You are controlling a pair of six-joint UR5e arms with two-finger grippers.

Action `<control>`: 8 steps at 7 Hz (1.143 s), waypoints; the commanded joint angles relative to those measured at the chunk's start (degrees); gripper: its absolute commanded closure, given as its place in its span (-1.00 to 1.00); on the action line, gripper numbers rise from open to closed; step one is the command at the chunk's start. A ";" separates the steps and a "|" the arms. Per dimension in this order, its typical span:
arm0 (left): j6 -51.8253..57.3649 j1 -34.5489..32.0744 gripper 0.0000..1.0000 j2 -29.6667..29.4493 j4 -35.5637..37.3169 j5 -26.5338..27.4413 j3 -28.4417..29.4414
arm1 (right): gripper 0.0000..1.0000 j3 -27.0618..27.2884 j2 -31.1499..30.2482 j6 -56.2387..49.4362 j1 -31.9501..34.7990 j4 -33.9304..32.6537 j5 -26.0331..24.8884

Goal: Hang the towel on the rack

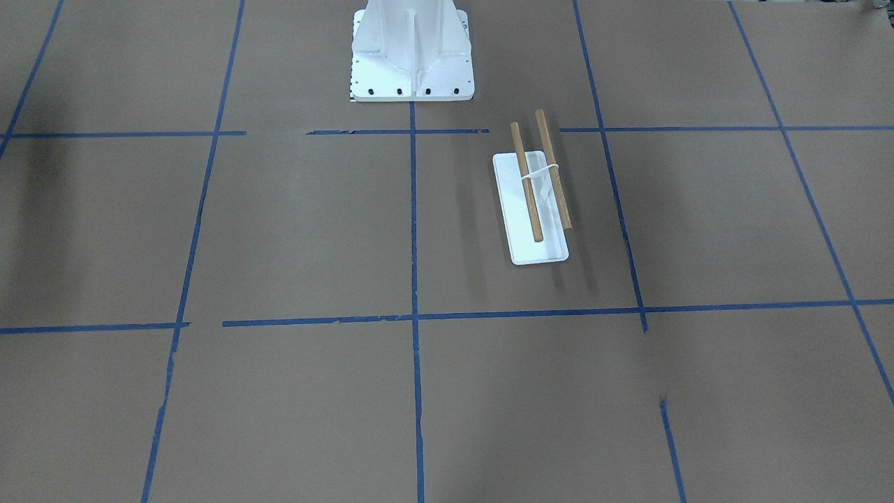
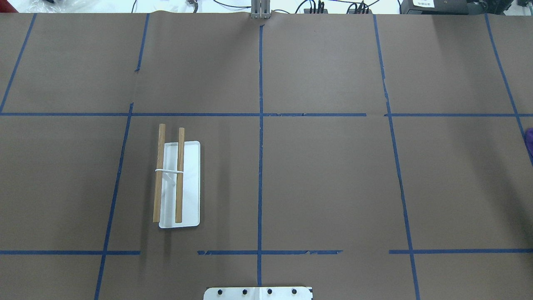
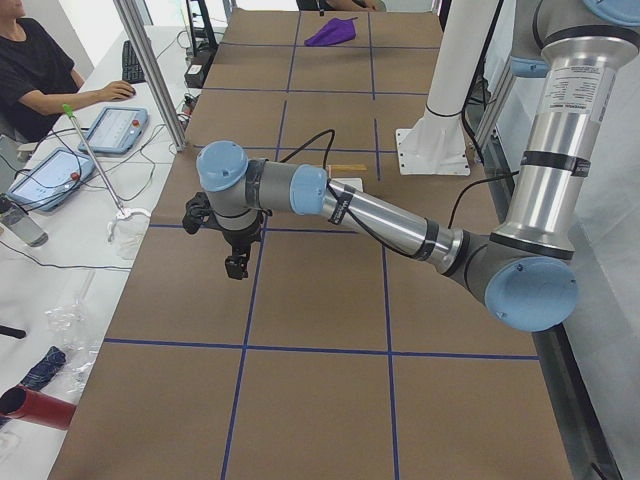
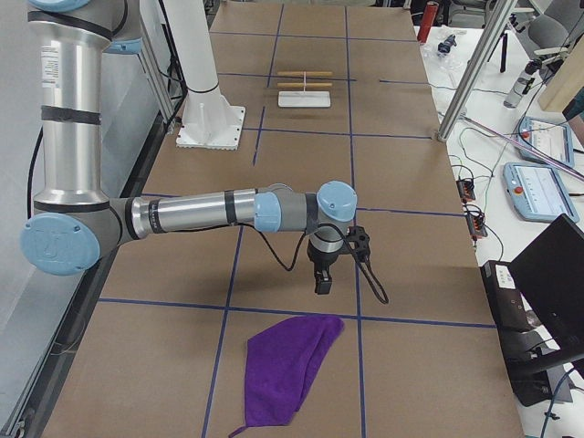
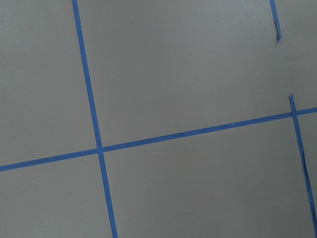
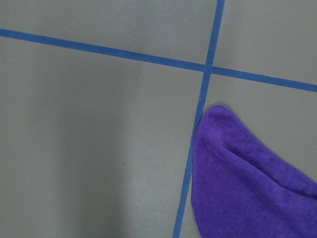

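Observation:
The purple towel (image 4: 287, 365) lies crumpled on the brown table at the robot's right end. It also shows in the right wrist view (image 6: 247, 183), at the overhead view's right edge (image 2: 529, 139) and far off in the exterior left view (image 3: 332, 32). The rack (image 2: 189, 183), a white base with two bare wooden dowels, stands on the robot's left half (image 1: 520, 223) (image 4: 304, 96). My right gripper (image 4: 323, 285) hangs above the table just short of the towel. My left gripper (image 3: 237, 265) hangs over bare table, past the rack. I cannot tell whether either is open or shut.
The white bolted pedestal (image 1: 412, 56) stands at the robot's side of the table (image 2: 258, 293). Blue tape lines grid the brown surface. An operator sits at a side desk (image 3: 40, 70) with tablets, beyond a metal post (image 3: 150, 70).

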 commanded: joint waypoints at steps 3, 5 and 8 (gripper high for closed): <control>0.07 0.00 -1.00 0.31 -1.24 -0.05 0.18 | -0.89 -15.77 7.81 -25.60 -0.27 0.59 -1.83; 0.16 0.00 -1.00 0.31 -1.24 -0.05 0.36 | -0.80 -26.23 8.89 -28.73 -1.49 11.95 -1.83; 0.25 0.00 -1.00 0.31 -1.24 -0.05 0.27 | -0.56 -30.85 8.02 -28.64 -3.17 15.97 -1.65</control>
